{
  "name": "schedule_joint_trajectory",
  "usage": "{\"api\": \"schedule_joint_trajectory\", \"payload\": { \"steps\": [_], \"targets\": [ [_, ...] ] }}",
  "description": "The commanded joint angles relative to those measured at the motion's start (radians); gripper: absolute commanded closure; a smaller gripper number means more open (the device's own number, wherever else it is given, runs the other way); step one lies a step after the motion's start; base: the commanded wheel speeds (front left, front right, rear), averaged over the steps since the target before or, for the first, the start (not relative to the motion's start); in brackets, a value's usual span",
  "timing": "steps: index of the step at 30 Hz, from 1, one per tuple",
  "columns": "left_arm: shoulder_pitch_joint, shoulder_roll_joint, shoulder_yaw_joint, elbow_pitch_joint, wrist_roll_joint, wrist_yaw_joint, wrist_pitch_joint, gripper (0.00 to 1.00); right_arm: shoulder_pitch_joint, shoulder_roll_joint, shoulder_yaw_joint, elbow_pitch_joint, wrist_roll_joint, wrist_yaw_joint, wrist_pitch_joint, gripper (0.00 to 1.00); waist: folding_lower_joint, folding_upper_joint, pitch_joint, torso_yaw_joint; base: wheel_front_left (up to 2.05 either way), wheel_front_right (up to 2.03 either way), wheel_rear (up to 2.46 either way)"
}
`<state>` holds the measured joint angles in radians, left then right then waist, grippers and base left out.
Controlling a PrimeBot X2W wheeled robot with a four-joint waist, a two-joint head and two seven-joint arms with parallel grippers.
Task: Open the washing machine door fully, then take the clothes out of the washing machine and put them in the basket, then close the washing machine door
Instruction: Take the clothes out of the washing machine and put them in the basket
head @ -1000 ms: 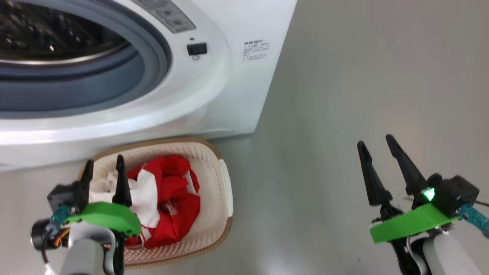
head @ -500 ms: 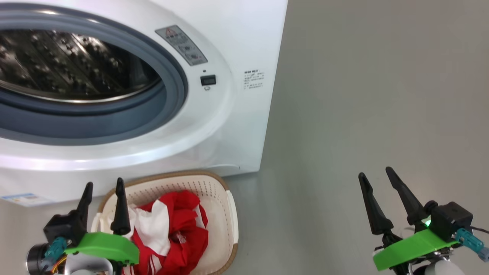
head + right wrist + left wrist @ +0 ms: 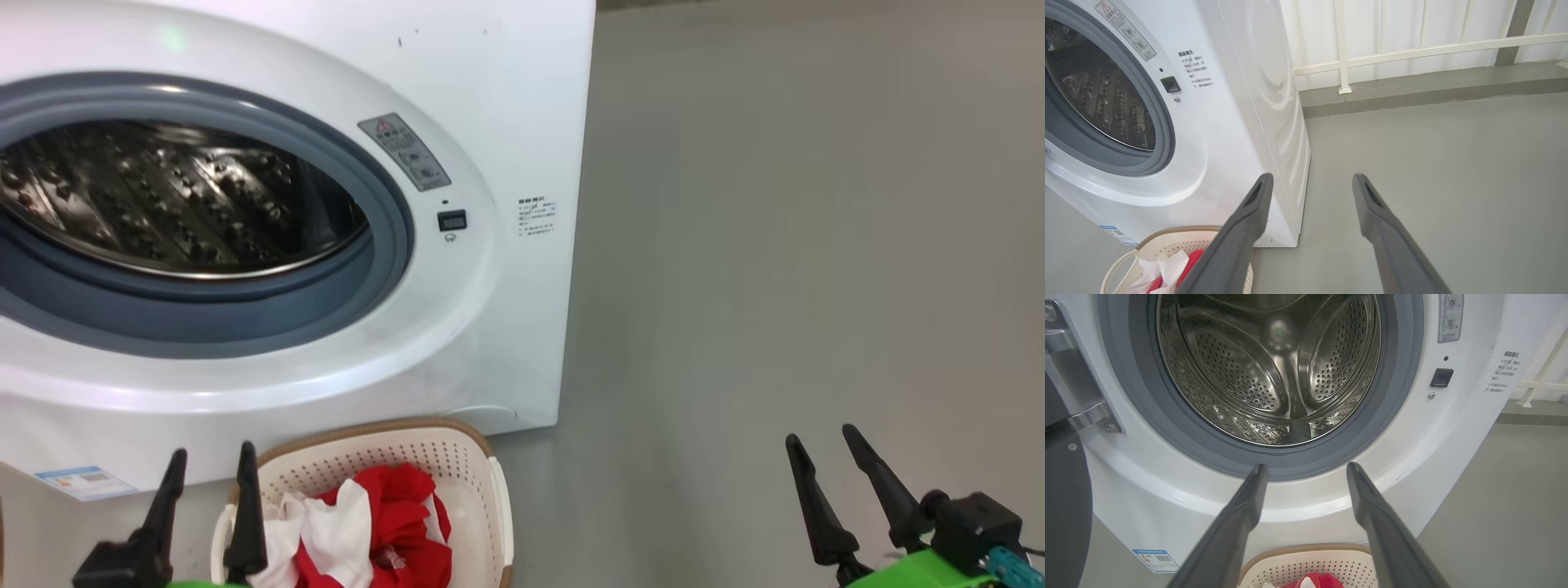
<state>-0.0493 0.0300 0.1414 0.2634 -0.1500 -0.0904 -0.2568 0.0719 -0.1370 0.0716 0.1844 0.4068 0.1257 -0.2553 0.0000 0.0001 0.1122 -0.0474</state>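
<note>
Front of the washing machine (image 3: pixel 506 122), its door (image 3: pixel 1061 506) standing open at the hinge side. Right of its opening are a grey warning sticker (image 3: pixel 404 151) with a red triangle and a block of print (image 3: pixel 535 216), too small to read. A blue label (image 3: pixel 86 482) marks its lower front. The basket (image 3: pixel 457 445), holding the clothes (image 3: pixel 384 523), stands at its foot. The left gripper (image 3: pixel 211 451) and right gripper (image 3: pixel 820 434) are spread and empty.

Clothes (image 3: pixel 367 543) in basket (image 3: pixel 469 465); washing machine (image 3: pixel 490 106) gapes.
</note>
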Motion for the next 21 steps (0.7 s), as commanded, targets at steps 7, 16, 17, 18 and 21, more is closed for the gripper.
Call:
{"api": "schedule_joint_trajectory", "payload": {
  "steps": [7, 16, 17, 18, 21],
  "targets": [
    [0.069, 0.02, 0.043, -0.098, -0.011, -0.007, -0.005, 0.0, 0.036, -0.017, 0.002, -0.033, 0.0, 0.005, -0.006, 0.0, 0.0, -0.0001, -0.035, 0.013, 0.0, 0.0, 0.0],
    [0.123, 0.02, 0.024, -0.143, -0.028, 0.016, -0.005, 0.0, 0.049, -0.01, 0.0, -0.035, -0.001, 0.005, -0.006, 0.0, 0.0, -0.0001, -0.038, 0.019, 0.0, 0.0, 0.0],
    [0.121, 0.02, 0.024, -0.144, -0.029, 0.017, -0.005, 0.0, 0.049, -0.01, 0.0, -0.035, -0.001, 0.005, -0.006, 0.0, 0.0, -0.0001, -0.038, 0.019, 0.0, 0.0, 0.0],
    [0.12, 0.02, 0.024, -0.144, -0.03, 0.018, -0.005, 0.0, 0.048, -0.011, 0.0, -0.035, -0.001, 0.005, -0.006, 0.0, 0.0, -0.0001, -0.037, 0.02, 0.0, 0.0, 0.0],
    [0.116, 0.02, 0.024, -0.144, -0.031, 0.019, -0.005, 0.0, 0.048, -0.012, 0.001, -0.034, -0.001, 0.005, -0.006, 0.0, 0.0, -0.0001, -0.037, 0.021, 0.0, 0.0, 0.0]
  ]
}}
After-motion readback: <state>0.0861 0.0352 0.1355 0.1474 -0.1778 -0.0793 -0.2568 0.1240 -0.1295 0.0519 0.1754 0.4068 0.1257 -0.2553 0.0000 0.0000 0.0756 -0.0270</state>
